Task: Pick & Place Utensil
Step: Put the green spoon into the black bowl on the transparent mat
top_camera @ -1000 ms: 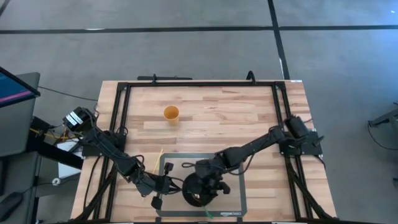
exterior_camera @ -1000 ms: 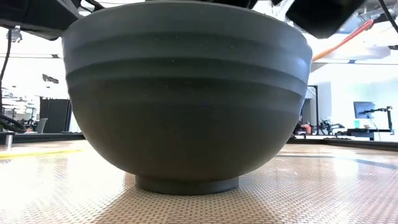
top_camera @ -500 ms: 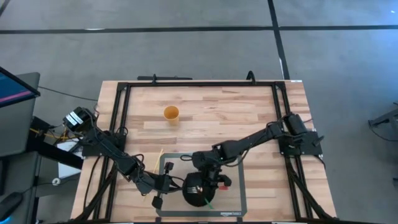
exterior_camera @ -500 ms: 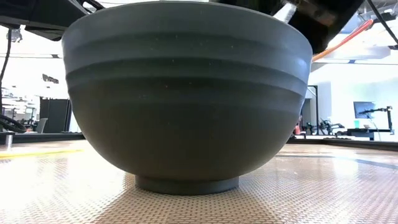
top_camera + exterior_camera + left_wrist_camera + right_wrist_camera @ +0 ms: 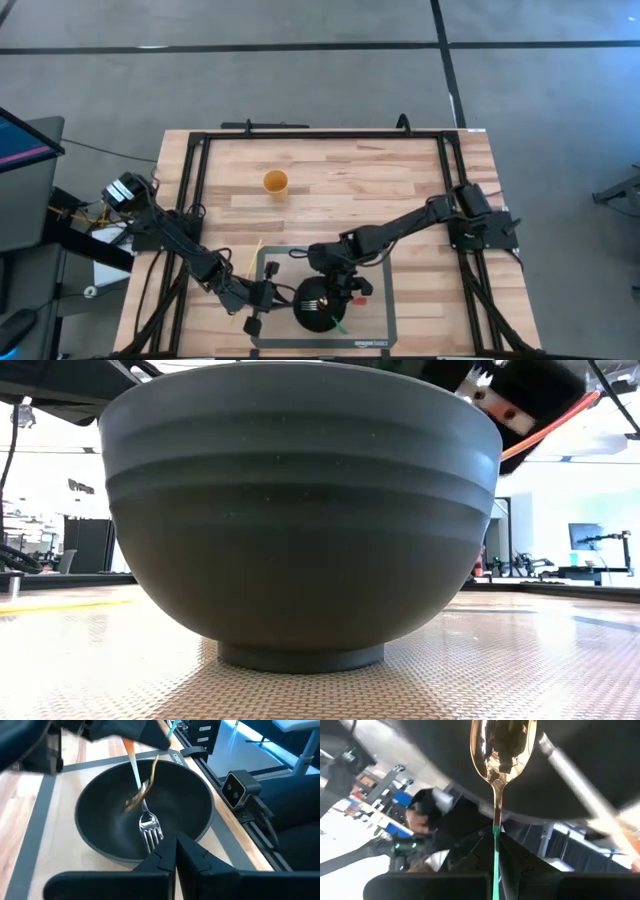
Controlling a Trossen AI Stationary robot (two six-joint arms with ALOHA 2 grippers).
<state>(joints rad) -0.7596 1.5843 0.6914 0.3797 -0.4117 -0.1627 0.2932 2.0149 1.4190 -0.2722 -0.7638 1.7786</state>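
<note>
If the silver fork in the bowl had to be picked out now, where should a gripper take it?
Judging by the left wrist view, grip the fork by its slim handle, coming from above. Its tines lie low on the floor of the dark bowl, while the handle slants up toward the rim, clear of the wall. The gold spoon crosses nearby, so grip high.

I see a robotics lab: a framed wooden table (image 5: 330, 170) on grey floor, monitors (image 5: 590, 536) behind.

Fork (image 5: 148, 822) inside bowl (image 5: 100, 805) on mat (image 5: 378, 318)
</note>
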